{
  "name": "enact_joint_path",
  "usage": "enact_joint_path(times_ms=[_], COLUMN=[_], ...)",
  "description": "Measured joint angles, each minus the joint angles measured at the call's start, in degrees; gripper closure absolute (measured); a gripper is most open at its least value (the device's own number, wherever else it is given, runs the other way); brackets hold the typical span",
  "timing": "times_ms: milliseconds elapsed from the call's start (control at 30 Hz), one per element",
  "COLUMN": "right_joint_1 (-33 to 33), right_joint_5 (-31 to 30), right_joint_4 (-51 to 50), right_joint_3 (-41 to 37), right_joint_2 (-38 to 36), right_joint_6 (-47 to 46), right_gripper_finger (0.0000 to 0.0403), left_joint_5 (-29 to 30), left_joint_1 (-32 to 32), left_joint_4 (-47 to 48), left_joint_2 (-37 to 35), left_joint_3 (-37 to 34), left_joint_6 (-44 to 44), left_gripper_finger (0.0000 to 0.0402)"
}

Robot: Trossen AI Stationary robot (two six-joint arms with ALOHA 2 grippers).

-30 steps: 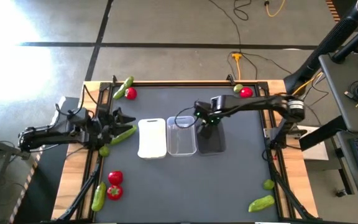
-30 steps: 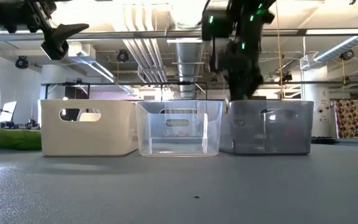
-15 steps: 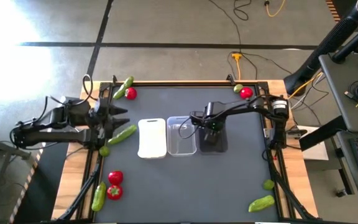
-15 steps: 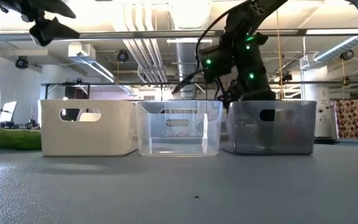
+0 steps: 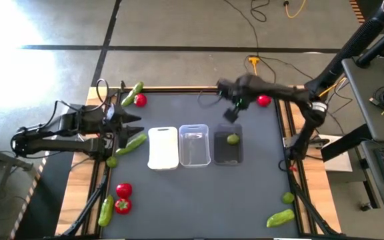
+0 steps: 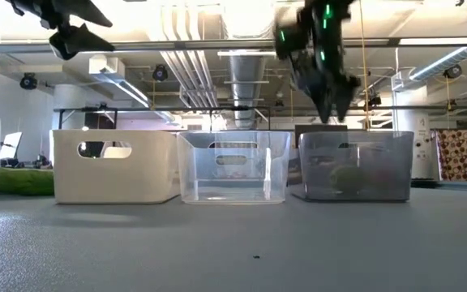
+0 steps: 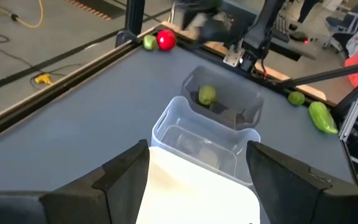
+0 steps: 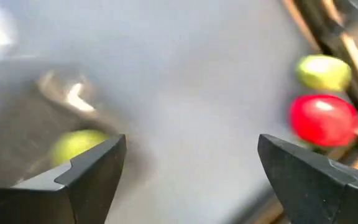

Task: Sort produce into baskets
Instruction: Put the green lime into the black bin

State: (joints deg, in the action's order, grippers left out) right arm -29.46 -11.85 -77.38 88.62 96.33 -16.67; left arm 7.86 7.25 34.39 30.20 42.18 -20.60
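A lime [image 5: 233, 139] lies in the grey basket [image 5: 227, 159], below my empty, spread right fingers [image 8: 92, 174]; the low view shows it only dimly, perhaps.

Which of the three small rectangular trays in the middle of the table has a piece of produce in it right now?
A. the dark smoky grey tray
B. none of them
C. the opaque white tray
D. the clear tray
A. A small round yellow-green lime lies inside the dark smoky grey tray, while the opaque white tray and the clear tray hold no produce.
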Motion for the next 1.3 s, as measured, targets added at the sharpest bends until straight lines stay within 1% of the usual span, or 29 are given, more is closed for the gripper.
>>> enact_joint_path(times_ms=[133, 200, 300, 433, 500, 567, 700, 767, 833, 1033, 1133, 1200, 1300], right_joint_1=[-11.0, -15.4, -21.1, -26.6, -28.9, -30.7, -33.0, -33.3, -33.2, -33.2, -33.1, -33.0, -32.5], right_joint_5=[-5.8, -6.4, -6.4, -4.9, -1.0, 2.6, 4.5, 7.1, 7.4, 7.4, 7.4, 7.9, 9.2], right_joint_4=[0.6, 1.3, 2.6, 7.7, 10.7, 11.5, 10.6, 10.6, 10.4, 10.6, 11.1, 10.9, 10.7], right_joint_3=[0.0, 0.0, 0.2, 0.9, 1.6, 2.6, 3.2, 3.2, 3.3, 3.3, 3.3, 3.3, 3.3], right_joint_2=[4.1, 6.3, 9.4, 12.0, 12.7, 14.1, 17.2, 18.2, 19.2, 21.2, 21.8, 22.0, 22.3], right_joint_6=[7.1, 9.7, 10.4, 10.5, 10.4, 9.8, 8.7, 7.2, 5.8, 1.3, 0.7, -0.2, -0.4], right_gripper_finger=[0.0046, 0.0046, 0.0046, 0.0046, 0.0046, 0.0046, 0.0046, 0.0046, 0.0046, 0.0048, 0.006, 0.0075, 0.0104], left_joint_5=[0.5, 0.6, 0.6, 0.6, 0.6, 0.6, 0.6, 0.6, 0.6, 2.1, 2.2, 2.2, 2.9], left_joint_1=[0.0, 0.0, 0.0, 0.0, 0.0, 0.0, 0.0, 0.0, 0.0, 0.0, 0.1, 0.1, 0.1], left_joint_4=[0.1, 0.1, -0.1, -1.1, -2.2, -3.8, -7.4, -8.4, -9.7, -10.5, -11.0, -9.6, -1.8], left_joint_2=[0.5, 0.9, 1.8, 4.1, 5.5, 7.0, 10.6, 12.2, 13.1, 13.1, 12.8, 12.1, 9.5], left_joint_3=[0.8, 0.9, 0.8, 0.5, 0.4, 0.5, 0.5, 0.5, 0.4, 0.4, 0.5, 0.6, 3.6], left_joint_6=[-0.8, -2.4, -6.0, -10.9, -12.7, -13.7, -14.7, -14.7, -14.6, -12.9, -12.1, -11.6, -12.2], left_gripper_finger=[0.015, 0.015, 0.015, 0.015, 0.015, 0.015, 0.015, 0.015, 0.015, 0.015, 0.015, 0.015, 0.015])
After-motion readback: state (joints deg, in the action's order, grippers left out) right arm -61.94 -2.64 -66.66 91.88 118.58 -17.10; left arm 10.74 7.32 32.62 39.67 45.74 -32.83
